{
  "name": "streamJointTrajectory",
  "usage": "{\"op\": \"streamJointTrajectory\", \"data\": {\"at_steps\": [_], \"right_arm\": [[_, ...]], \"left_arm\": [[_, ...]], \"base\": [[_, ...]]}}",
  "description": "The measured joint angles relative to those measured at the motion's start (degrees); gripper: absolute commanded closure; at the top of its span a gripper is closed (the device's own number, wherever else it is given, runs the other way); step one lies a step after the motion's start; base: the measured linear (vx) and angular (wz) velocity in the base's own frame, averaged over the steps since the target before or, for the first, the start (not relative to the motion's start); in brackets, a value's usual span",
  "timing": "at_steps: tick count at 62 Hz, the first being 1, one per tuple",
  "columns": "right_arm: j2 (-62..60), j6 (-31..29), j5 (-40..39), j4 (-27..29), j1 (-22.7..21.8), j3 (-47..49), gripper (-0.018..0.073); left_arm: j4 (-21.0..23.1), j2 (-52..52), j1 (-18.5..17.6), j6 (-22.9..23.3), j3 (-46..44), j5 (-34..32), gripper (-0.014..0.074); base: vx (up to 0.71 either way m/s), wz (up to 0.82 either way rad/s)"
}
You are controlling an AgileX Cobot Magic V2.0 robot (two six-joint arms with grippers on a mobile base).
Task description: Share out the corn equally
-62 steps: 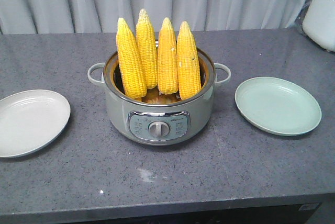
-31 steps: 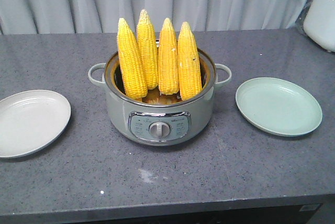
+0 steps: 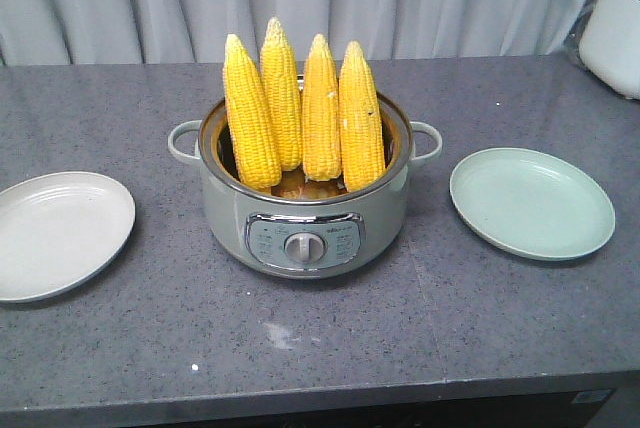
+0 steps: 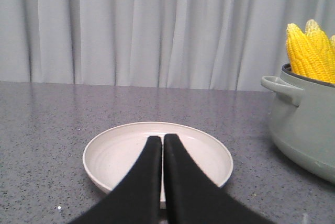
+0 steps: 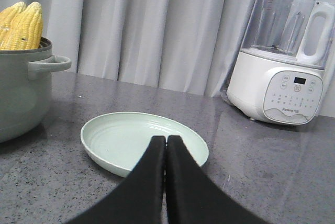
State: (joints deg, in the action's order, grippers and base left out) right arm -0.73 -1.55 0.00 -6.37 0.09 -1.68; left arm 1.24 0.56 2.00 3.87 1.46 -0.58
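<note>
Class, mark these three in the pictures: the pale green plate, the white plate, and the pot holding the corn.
pale green plate [image 3: 532,203]: front view, bare centre.
white plate [image 3: 55,233]: front view, bare centre.
pot [image 3: 225,208]: front view, front wall left of its dial.

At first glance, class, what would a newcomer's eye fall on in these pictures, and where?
Four yellow corn cobs stand upright in the grey-green pot at the middle of the counter. An empty white plate lies on its left and an empty green plate on its right. The left gripper, shut, points at the white plate, and the right gripper, shut, at the green one.
</note>
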Motion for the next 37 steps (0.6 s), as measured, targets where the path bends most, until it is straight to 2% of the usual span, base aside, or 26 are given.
{"op": "streamJointTrajectory", "data": {"at_steps": [37], "right_arm": [[0.00,0.00,0.00,0.00,0.00,0.00,0.0564]], "left_arm": [[0.00,0.00,0.00,0.00,0.00,0.00,0.0603]], "base": [[0.00,0.00]]}}
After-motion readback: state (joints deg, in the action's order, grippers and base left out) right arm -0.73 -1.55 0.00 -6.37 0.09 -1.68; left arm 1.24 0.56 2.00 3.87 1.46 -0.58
